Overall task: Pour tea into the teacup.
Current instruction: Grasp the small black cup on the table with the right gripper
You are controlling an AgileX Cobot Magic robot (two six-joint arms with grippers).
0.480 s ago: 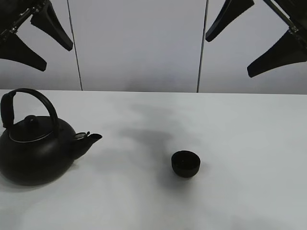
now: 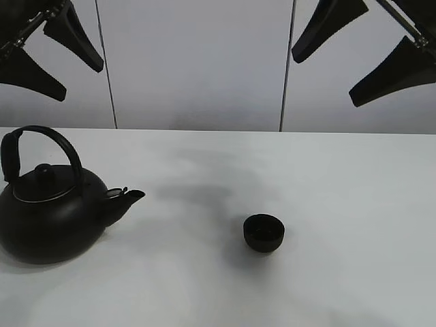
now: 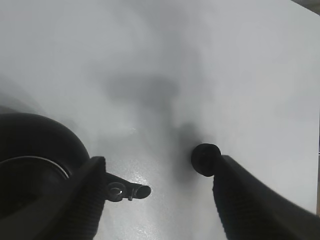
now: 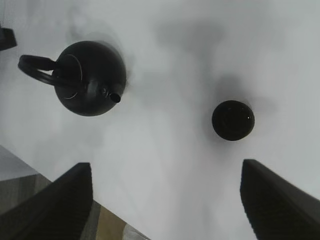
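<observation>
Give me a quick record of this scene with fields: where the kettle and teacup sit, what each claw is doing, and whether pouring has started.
kettle: upright on the table, left side of the high view, spout pointing toward the teacup
teacup: upright, standing apart from the kettle
left claw: open, raised above the table, holding nothing
right claw: open, raised, holding nothing
pouring: not started; kettle ungrasped
cup contents: cannot tell, interior too dark

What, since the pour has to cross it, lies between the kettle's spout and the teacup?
Only bare white table, faintly shadowed, separates the spout and the teacup; the exterior high view shows it.
</observation>
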